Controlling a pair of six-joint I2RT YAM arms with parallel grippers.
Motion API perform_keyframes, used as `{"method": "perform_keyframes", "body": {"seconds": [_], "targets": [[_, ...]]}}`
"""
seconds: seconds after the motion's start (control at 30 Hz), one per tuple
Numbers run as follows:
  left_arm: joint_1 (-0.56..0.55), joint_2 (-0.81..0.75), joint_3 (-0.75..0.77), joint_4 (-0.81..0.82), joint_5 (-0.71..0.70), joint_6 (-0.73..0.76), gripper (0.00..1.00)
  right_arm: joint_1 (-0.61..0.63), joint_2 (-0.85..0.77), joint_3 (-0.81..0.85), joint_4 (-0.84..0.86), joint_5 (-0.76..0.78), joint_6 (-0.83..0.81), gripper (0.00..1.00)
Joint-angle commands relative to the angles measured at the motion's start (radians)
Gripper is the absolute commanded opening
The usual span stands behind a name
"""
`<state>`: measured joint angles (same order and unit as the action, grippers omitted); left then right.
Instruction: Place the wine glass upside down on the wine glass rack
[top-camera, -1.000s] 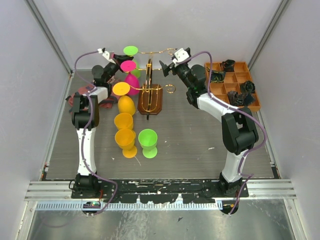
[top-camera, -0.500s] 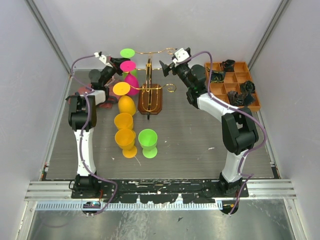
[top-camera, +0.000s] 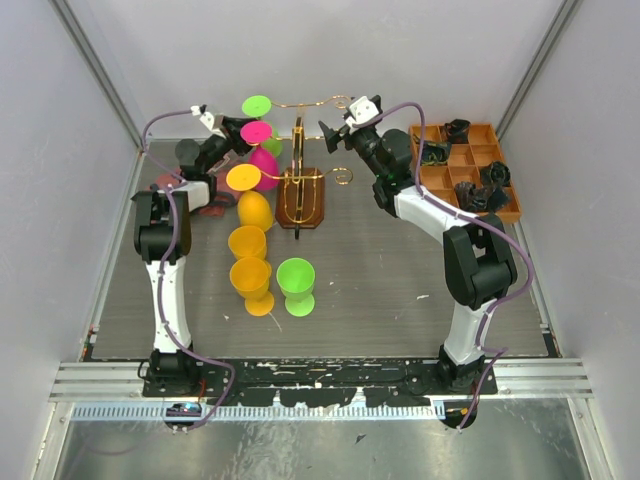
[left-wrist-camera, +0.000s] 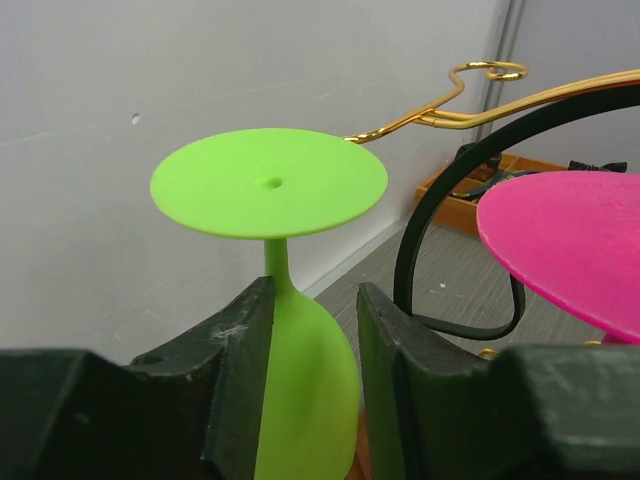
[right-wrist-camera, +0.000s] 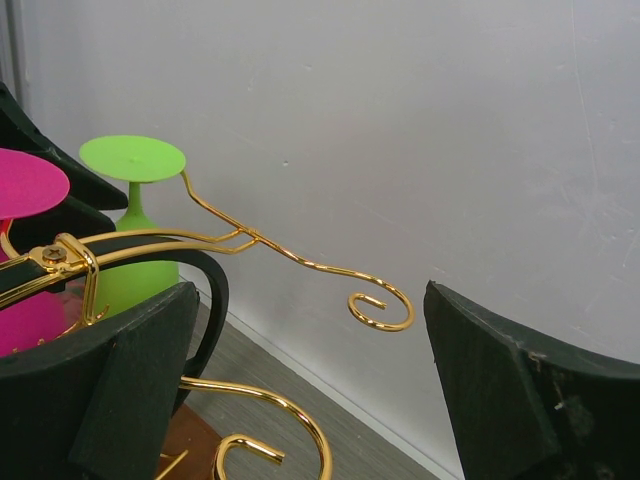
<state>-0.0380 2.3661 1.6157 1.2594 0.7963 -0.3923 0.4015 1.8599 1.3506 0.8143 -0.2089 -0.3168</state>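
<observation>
A lime green wine glass (left-wrist-camera: 268, 182) hangs upside down at the far left end of the gold wire wine glass rack (top-camera: 300, 205), its round foot (top-camera: 257, 104) resting on the top wire (left-wrist-camera: 440, 115). My left gripper (left-wrist-camera: 315, 300) straddles the glass's stem. The left finger lies against it, a gap shows at the right finger, and the jaws are open. My right gripper (right-wrist-camera: 308, 300) stands wide open beside the rack's right scroll arm (right-wrist-camera: 380, 305), holding nothing. In the top view the left gripper (top-camera: 235, 135) and the right gripper (top-camera: 328, 135) flank the rack.
A pink glass (top-camera: 256, 131) and an orange glass (top-camera: 243, 178) also hang upside down on the rack's left side. Two orange glasses (top-camera: 250, 262) and a green one (top-camera: 296, 285) stand on the table in front. An orange compartment tray (top-camera: 470, 170) sits at the back right.
The left arm shifted slightly left and its jaws have parted from the green glass's stem. The glass's foot settled on the rack wire. The right arm has not moved.
</observation>
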Motion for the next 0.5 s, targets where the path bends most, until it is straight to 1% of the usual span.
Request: {"method": "perform_keyframes", "body": {"seconds": [0.0, 0.17, 0.37, 0.47], "targets": [[0.004, -0.048, -0.016, 0.008, 0.008, 0.022, 0.47, -0.005, -0.011, 0.031, 0.057, -0.005, 0.008, 1.0], [0.019, -0.047, -0.035, 0.018, -0.039, 0.017, 0.58, -0.005, -0.012, 0.024, 0.069, 0.0, 0.01, 1.0], [0.058, -0.062, -0.067, 0.032, -0.055, 0.004, 0.6, -0.006, -0.002, 0.026, 0.078, 0.007, 0.012, 1.0], [0.076, -0.081, -0.093, 0.016, -0.043, 0.02, 0.6, -0.008, 0.001, 0.022, 0.092, -0.001, 0.018, 1.0]]}}
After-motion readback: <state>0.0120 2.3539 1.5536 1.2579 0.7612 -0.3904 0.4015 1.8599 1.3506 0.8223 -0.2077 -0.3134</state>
